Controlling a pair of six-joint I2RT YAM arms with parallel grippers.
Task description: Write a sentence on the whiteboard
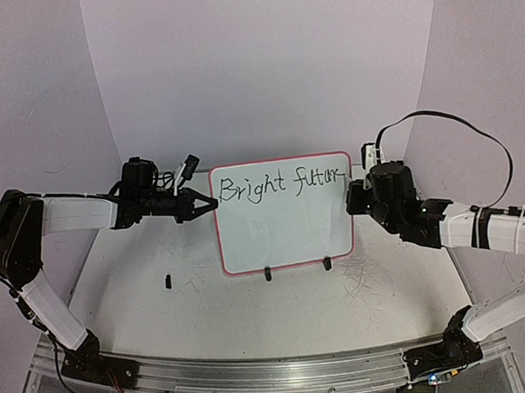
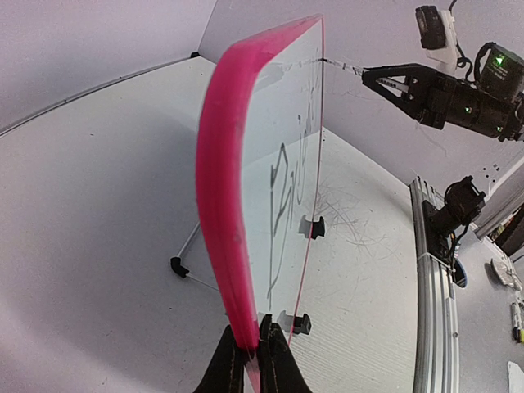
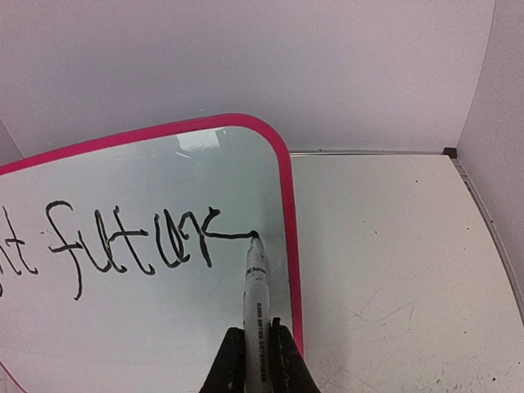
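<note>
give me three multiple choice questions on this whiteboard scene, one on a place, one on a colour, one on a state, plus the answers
1. Where is the tip of the grey-barrelled black marker?
A. on the small white whiteboard, near its right edge
B. at the board's lower left corner
C. in the air, off the board

2. What colour is the board's thin rounded frame?
A. blue
B. pink-red
C. green

3. What is the left gripper doing?
A. hanging open
B. shut on the board's left edge
C. holding the marker

Answers: 1 A, the tip rests just past the black handwritten words; 2 B, the rim shows pink-red; 3 B, its fingers pinch the frame.
</note>
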